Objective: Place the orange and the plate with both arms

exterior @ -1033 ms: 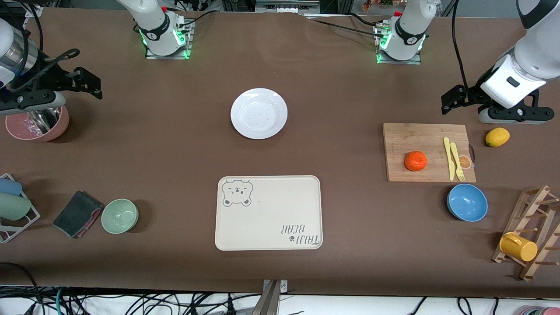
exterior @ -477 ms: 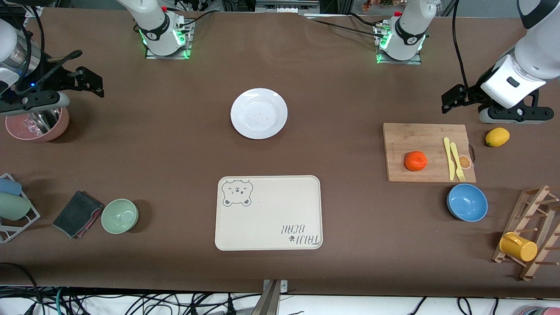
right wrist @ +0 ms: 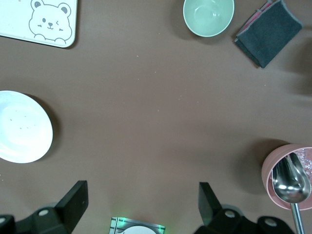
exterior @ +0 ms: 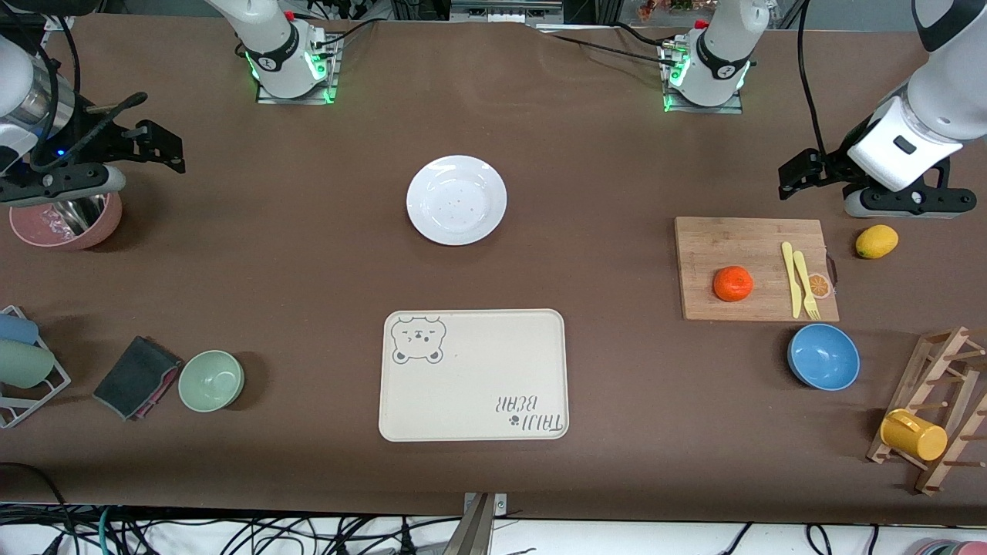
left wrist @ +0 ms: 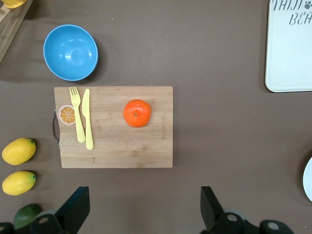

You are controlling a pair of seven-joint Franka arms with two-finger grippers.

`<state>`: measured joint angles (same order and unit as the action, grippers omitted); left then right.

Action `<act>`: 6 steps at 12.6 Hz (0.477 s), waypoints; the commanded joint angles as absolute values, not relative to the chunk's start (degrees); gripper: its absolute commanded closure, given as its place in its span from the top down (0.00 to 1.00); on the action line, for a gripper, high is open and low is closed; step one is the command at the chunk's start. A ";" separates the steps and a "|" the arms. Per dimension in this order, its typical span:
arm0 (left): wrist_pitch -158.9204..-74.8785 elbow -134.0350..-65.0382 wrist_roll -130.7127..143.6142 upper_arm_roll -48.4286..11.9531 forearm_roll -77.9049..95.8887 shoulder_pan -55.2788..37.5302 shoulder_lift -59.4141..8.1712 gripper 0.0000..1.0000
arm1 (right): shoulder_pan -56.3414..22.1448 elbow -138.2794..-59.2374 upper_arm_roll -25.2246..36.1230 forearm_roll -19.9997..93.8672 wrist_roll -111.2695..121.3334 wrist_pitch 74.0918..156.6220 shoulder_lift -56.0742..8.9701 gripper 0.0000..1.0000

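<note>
Left gripper (left wrist: 141, 214) fingers spread, partly cropped, plate (left wrist: 309, 179) edge-cut, orange (left wrist: 137, 112) whole

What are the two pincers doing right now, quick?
Left pincer: open, holding nothing, above the table beside the cutting board.
Right pincer: open, holding nothing, above bare table.

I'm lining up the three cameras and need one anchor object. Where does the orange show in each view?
Front view: the orange sits on the wooden cutting board, beside the yellow knife and fork.
Left wrist view: the orange lies mid-board.
Right wrist view: not in it.
Shared landmark: the bear-printed tray, a corner of which shows in both wrist views.
</note>
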<state>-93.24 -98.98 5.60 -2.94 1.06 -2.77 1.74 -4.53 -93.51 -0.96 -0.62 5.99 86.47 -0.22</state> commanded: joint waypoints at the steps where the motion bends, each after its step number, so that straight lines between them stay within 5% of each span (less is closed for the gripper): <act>1: -92.20 -97.91 4.57 -3.08 1.76 -2.28 1.41 1.00 | -4.22 -91.93 -1.05 0.26 6.94 85.08 -0.97 1.00; 6: -92.29 -97.82 4.57 -3.16 1.85 -2.37 1.14 1.00 | -4.48 -91.93 -2.37 0.26 6.94 84.38 -0.26 1.00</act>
